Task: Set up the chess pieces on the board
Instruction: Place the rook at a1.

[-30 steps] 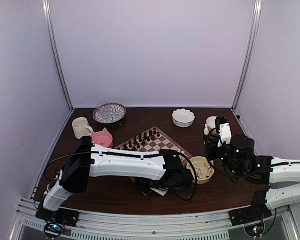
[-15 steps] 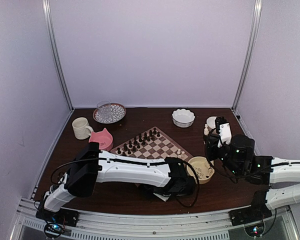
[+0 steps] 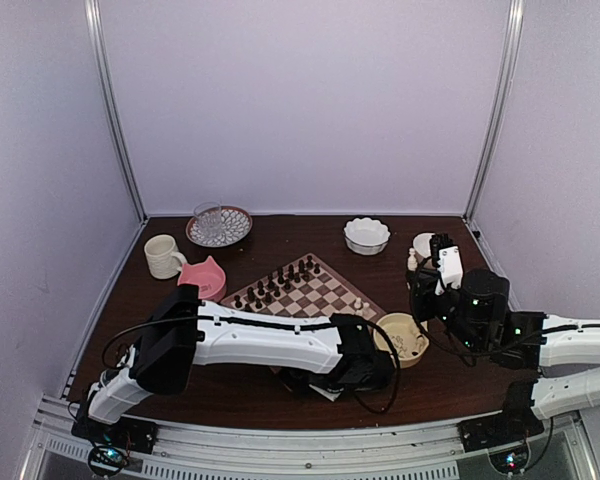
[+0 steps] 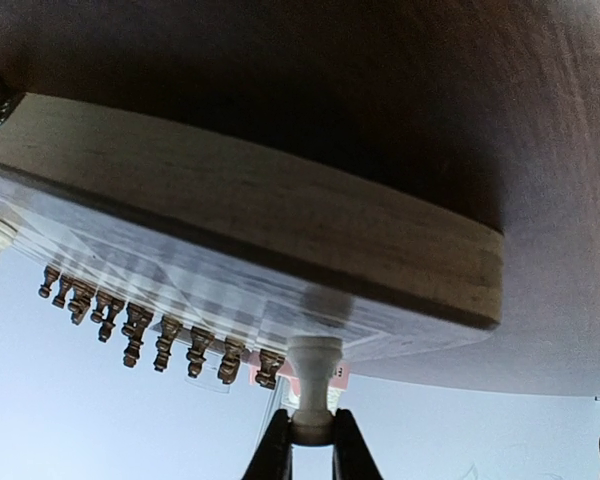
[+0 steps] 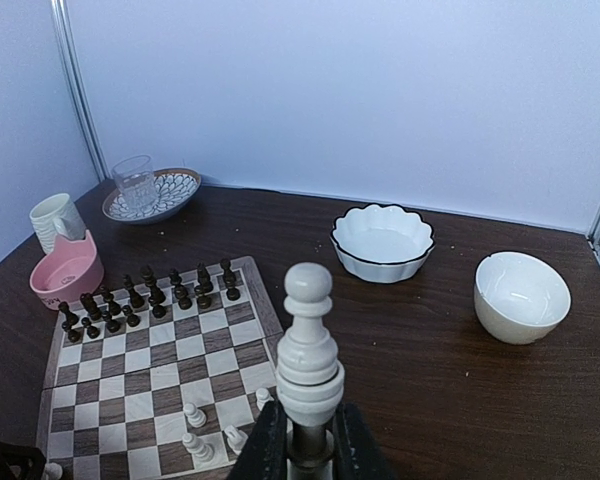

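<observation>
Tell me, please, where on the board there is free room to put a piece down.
The middle rows of the board are bare, between the dark pieces along the far edge and the few white pieces near the close edge. The far two rows are crowded.

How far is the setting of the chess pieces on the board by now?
Done: the dark pieces stand in two rows at the far side of the chessboard, and a few white pieces stand near its close edge. In hand: the left gripper holds a white piece at the board's edge; the right gripper holds a second white piece raised. Left: most white pieces; several seem to lie in the tan bowl.
</observation>
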`<state>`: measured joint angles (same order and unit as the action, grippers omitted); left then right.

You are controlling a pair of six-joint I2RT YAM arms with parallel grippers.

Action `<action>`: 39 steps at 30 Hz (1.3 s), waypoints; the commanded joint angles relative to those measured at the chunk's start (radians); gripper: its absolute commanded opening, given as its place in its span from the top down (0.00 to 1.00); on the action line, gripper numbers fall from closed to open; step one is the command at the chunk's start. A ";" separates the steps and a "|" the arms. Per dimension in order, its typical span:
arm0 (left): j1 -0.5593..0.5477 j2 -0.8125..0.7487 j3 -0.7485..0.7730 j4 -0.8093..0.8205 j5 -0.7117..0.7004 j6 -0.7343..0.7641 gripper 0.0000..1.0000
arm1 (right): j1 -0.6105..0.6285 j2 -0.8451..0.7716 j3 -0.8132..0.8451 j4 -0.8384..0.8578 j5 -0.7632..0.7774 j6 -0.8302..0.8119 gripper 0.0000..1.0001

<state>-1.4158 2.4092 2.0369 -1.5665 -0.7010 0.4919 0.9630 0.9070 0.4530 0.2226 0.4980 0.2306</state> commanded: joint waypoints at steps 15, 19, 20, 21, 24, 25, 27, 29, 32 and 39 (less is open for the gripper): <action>-0.001 0.018 0.005 0.014 -0.021 0.016 0.91 | -0.007 -0.016 -0.007 0.012 -0.006 -0.005 1.00; -0.001 0.018 -0.003 0.017 -0.032 0.013 0.85 | -0.007 -0.017 -0.007 0.011 -0.005 -0.005 1.00; -0.001 0.018 -0.006 0.018 -0.036 0.012 0.84 | -0.007 -0.017 -0.008 0.011 -0.006 -0.005 1.00; -0.001 0.018 -0.007 0.019 -0.040 0.012 0.83 | -0.007 -0.017 -0.007 0.010 -0.005 -0.005 1.00; -0.001 0.016 -0.009 0.019 -0.041 0.009 0.77 | -0.007 -0.018 -0.007 0.011 -0.004 -0.005 1.00; -0.001 0.016 -0.009 0.019 -0.041 0.008 0.75 | -0.007 -0.019 -0.007 0.011 -0.004 -0.005 1.00; 0.000 0.015 -0.009 0.019 -0.039 0.007 0.71 | -0.007 -0.019 -0.007 0.008 -0.004 -0.006 1.00; -0.001 0.015 -0.010 0.019 -0.038 0.005 0.70 | -0.007 -0.019 -0.007 0.009 -0.004 -0.006 1.00; 0.000 0.013 -0.012 0.019 -0.046 0.004 0.68 | -0.007 -0.019 -0.007 0.008 -0.004 -0.006 1.00; -0.002 -0.007 0.023 0.004 -0.051 -0.033 0.56 | -0.007 -0.022 -0.008 0.007 -0.005 -0.007 1.00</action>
<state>-1.4158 2.4092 2.0308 -1.5459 -0.7326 0.4892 0.9619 0.9024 0.4530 0.2218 0.4969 0.2306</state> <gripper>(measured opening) 0.386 0.141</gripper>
